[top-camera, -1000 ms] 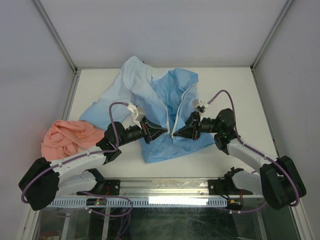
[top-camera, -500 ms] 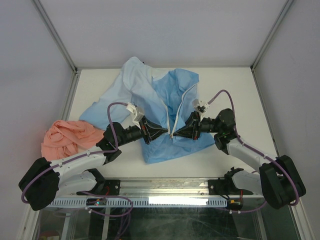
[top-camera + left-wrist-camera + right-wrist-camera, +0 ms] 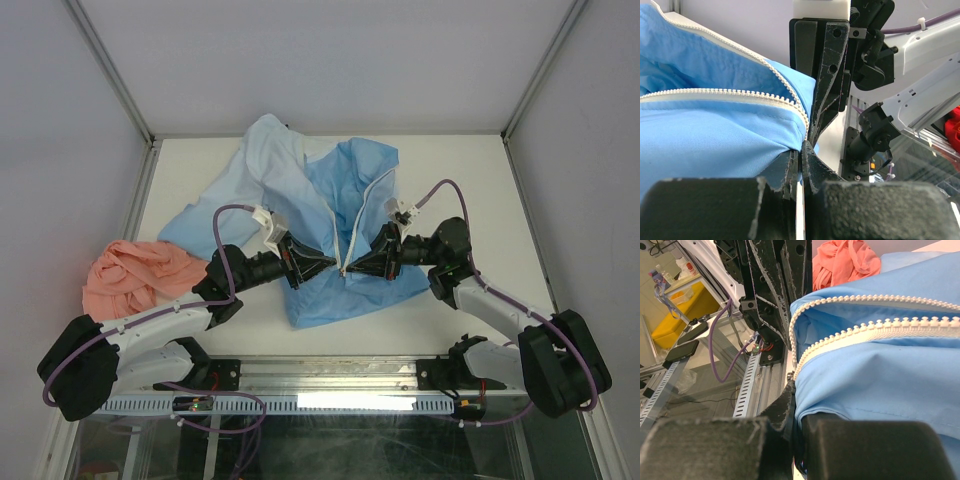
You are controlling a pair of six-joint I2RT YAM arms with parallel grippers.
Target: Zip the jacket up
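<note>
Your light blue jacket [image 3: 330,200] lies open-fronted mid-table [image 3: 480,180], white zipper [image 3: 365,215] unjoined and running far to near. A salmon-pink garment [image 3: 135,275] lies at the left edge. Both grippers meet at the near hem, tips almost touching: left gripper [image 3: 326,263] has its jaws pinched closed on fabric at the foot of the left zipper half, and right gripper [image 3: 352,268] is clamped likewise on the right half.

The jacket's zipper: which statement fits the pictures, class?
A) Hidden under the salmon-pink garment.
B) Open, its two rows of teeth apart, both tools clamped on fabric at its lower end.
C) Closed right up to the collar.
B: the zipper lies spread open on the jacket, the left tool and right tool pinching fabric at its bottom.
</note>
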